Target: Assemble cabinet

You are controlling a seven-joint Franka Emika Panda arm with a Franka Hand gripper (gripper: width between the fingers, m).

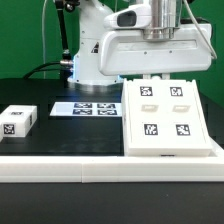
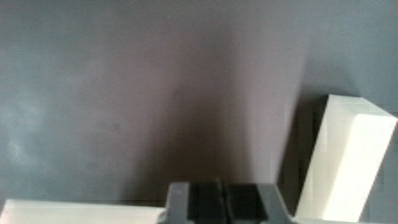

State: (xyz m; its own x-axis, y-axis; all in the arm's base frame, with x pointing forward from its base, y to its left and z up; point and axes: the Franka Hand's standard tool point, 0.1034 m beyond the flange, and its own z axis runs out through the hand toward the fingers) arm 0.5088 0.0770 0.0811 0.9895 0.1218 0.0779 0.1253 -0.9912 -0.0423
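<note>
The cabinet (image 1: pixel 165 118) stands upright on the black counter (image 1: pixel 60 140), tags toward the camera, at about 4 o'clock from the middle of the exterior view. The small tagged block (image 1: pixel 18 120) sits well apart at 9 o'clock, with the marker board (image 1: pixel 85 107) between them.

The arm hangs over the cabinet's far edge at 12 o'clock, so the step looks like an approach to grip or nudge that big piece. To do it well, the fingers should spread before coming down, line up square with one wall, and close on it without dragging the box toward the counter's edge.

In the wrist view the hand (image 2: pixel 224 198) looks pressed together, dark pads meeting, pinching nothing. A white slab (image 2: pixel 349 160) stands just beside it; I cannot tell whether they touch.
</note>
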